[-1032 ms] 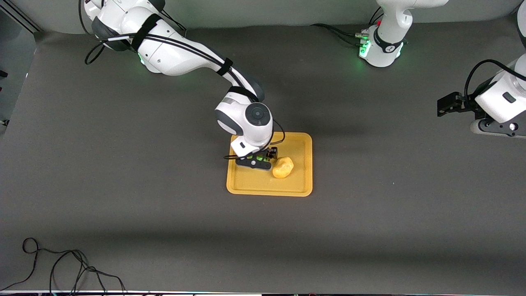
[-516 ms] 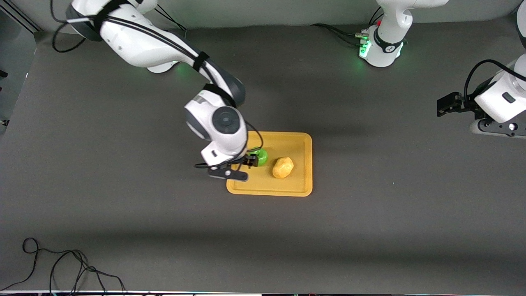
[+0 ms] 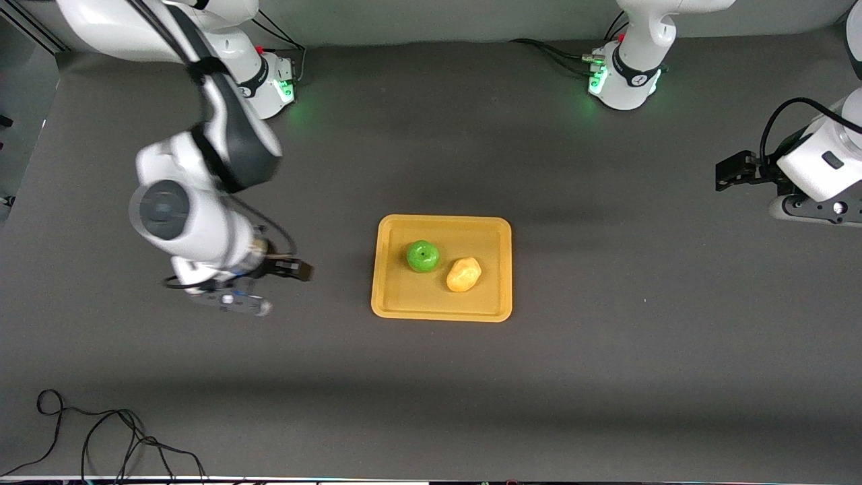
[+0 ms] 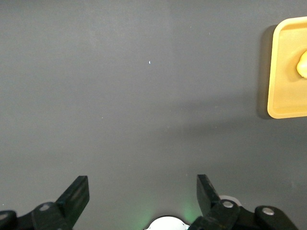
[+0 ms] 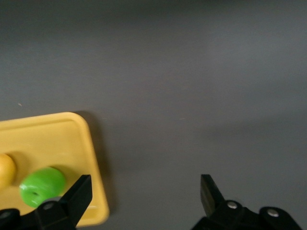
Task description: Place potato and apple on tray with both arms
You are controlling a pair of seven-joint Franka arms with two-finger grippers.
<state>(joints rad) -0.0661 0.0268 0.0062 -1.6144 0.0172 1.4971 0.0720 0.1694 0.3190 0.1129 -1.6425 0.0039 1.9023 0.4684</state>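
We read no labels. Green apple (image 3: 423,256) and tan potato (image 3: 464,275) sit apart on yellow tray (image 3: 441,310). Right tool (image 3: 269,286) open over table (image 3: 606,377); left tool (image 3: 737,170) open, waiting.

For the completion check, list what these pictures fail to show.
- Front view: left gripper partly cut off by the frame edge.
- Front view: right gripper motion-blurred.
- Left wrist view: potato and tray cut off; apple out of frame.
- Right wrist view: potato cut off; apple partly hidden by a finger.
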